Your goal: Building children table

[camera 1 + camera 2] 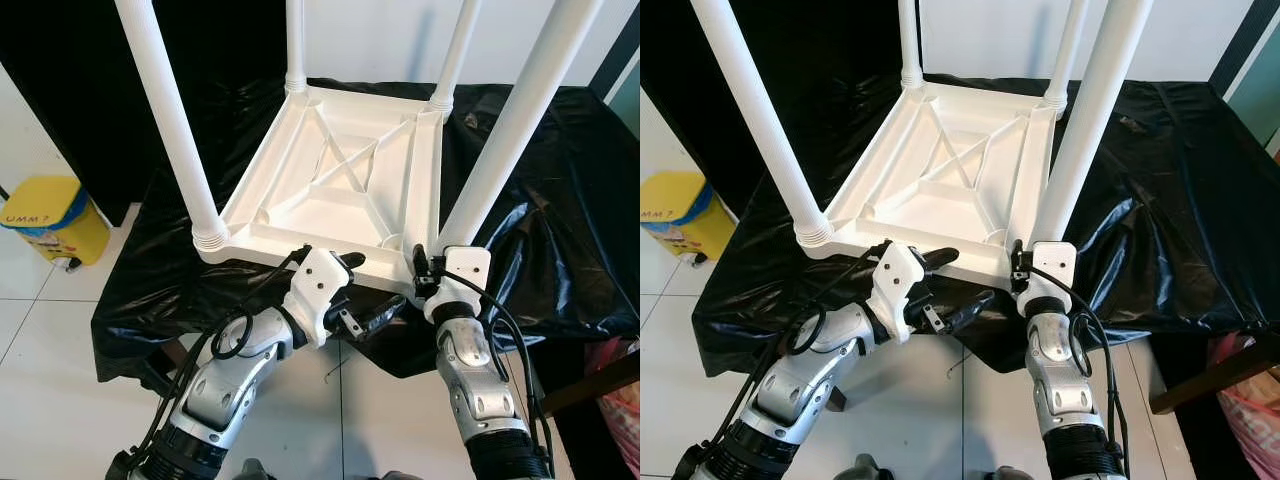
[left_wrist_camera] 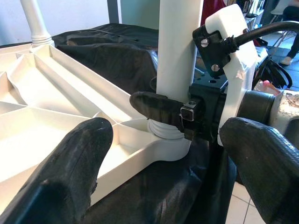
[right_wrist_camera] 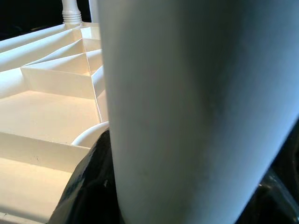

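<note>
A white children's table point(image 1: 340, 180) lies upside down on a black-covered surface, all its legs pointing up. My right gripper point(image 1: 432, 258) is at the base of the near right leg point(image 1: 520, 110) and is shut on it. In the left wrist view one of its black fingers point(image 2: 156, 106) wraps the leg point(image 2: 180, 46) just above the threaded socket. In the right wrist view the leg point(image 3: 196, 112) stands close between the fingers. My left gripper point(image 1: 368, 290) hangs open just in front of the table's near edge, holding nothing, its fingers point(image 2: 70, 172) spread wide.
Black cloth point(image 1: 560, 200) drapes over the work surface and down its front. A yellow bin point(image 1: 45, 215) stands on the white tiled floor at the left. A pink bag point(image 1: 625, 400) and a dark wooden bar point(image 1: 590, 385) sit at the lower right.
</note>
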